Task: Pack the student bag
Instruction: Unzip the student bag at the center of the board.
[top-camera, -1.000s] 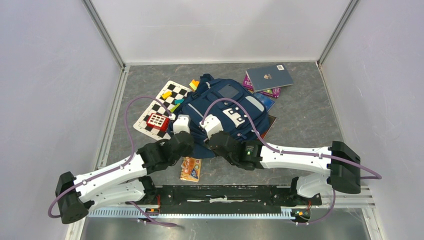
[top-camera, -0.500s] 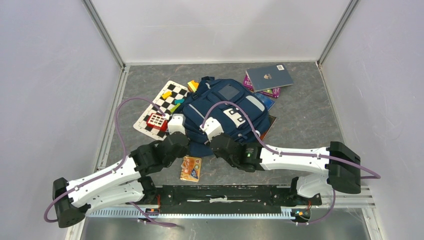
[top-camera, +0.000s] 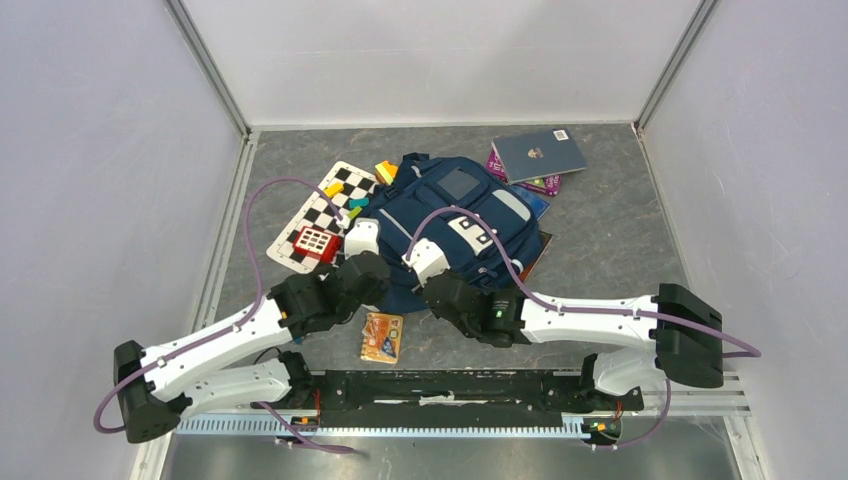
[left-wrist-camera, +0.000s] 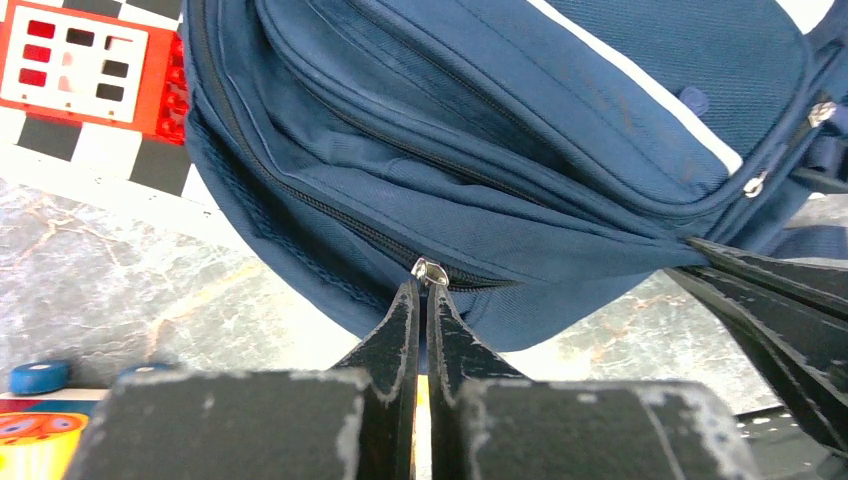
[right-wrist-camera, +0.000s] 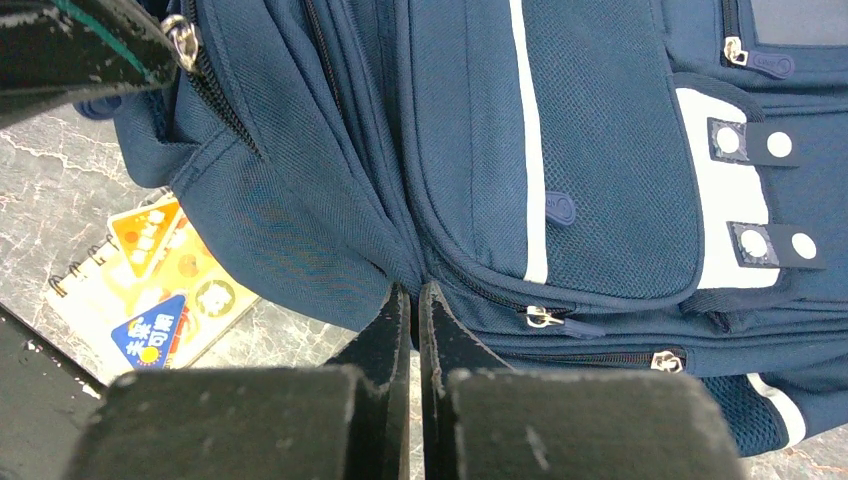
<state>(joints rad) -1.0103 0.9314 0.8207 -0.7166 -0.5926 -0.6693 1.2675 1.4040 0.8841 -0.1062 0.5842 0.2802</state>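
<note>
Jaws pinched shut on both arms: left gripper (left-wrist-camera: 420, 292) has just closed on the small silver zip pull (left-wrist-camera: 430, 270) of the large navy-blue fabric student bag (top-camera: 450, 215) lying centrally on the grey marbled table (top-camera: 610, 270), right gripper (right-wrist-camera: 413, 292) clamps its near fabric, so unzipping looks imminent.

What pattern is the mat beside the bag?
The mat: black-and-white checks, clearest in top external view.

I work in a robotics lab cell — plain white panel walls (top-camera: 440, 60) in bare aluminium framing (top-camera: 207, 68), a grey marbled tabletop (top-camera: 610, 250), and my two cabled arms (top-camera: 220, 340) bolted to a black rail (top-camera: 450, 385) at its near edge.
</note>
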